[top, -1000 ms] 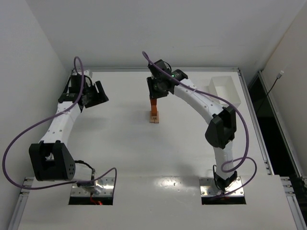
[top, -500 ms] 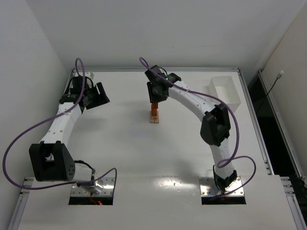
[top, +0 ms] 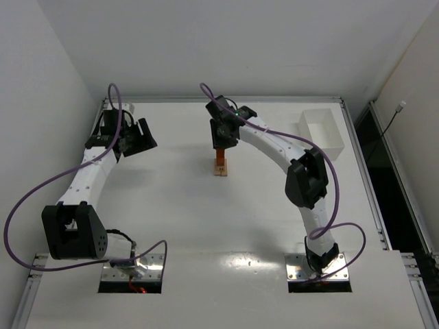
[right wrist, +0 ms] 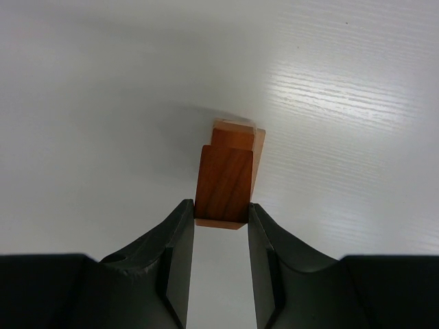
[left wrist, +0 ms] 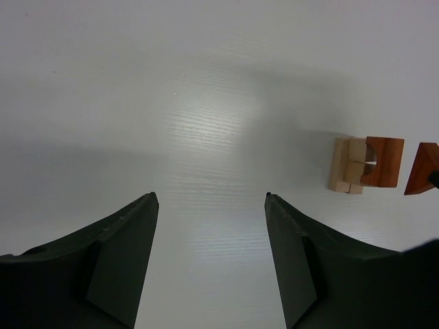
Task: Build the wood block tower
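Observation:
The tower (top: 220, 166) stands mid-table, with tan blocks at its base and reddish-brown ones above. My right gripper (top: 220, 145) hangs right over it, shut on a reddish-brown block (right wrist: 223, 186) whose sides touch both fingers. In the right wrist view the tower's top (right wrist: 238, 136) shows just beyond that block. In the left wrist view the tower (left wrist: 359, 164) lies at the right, and the held block (left wrist: 422, 168) shows beside it, apart by a small gap. My left gripper (top: 143, 136) is open and empty at the far left, well away from the tower.
A white rectangular tray (top: 322, 127) stands at the back right corner. Raised rails run along the table's back and right edges. White walls close in on the left and back.
My right gripper has moved down slightly and brought the reddish-brown block closer above the tower. The left arm has barely moved.

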Motion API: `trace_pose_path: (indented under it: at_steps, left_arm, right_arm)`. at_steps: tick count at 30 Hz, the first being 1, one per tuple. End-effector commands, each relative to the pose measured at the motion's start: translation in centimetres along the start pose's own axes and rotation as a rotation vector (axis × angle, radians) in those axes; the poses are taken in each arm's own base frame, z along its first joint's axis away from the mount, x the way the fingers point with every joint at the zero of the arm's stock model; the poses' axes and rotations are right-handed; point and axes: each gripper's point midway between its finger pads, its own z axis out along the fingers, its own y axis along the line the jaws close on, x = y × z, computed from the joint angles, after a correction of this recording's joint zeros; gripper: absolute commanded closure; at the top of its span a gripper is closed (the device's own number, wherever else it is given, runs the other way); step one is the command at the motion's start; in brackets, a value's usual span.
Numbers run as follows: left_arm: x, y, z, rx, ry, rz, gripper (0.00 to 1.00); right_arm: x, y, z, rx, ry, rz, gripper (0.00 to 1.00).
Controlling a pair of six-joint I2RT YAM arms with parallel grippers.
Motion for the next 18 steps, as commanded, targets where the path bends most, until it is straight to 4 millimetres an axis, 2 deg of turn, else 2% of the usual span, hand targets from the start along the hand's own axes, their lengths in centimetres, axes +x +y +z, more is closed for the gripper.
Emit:
trace_pose_path:
  at_steps: [1,10,18]
  left_arm:
    - [-0.9,-0.9,-0.7,0.031,-0.044,0.008,0.4]
    - [-0.8,-1.2,-0.7,0.05,-0.038,0.009,0.4]
    - [-0.9,-1.6,-0.6,0.067,-0.032,0.009,0.4]
  right_arm:
    - [0.4,0.2,0.5,0.02,0.002,0.01,1.0]
    - [0.5,0.5,0.7,0.024,-0.002,0.002,1.0]
    - [0.7,-0.2,1.5,0.046,0.009,-0.003,1.0]
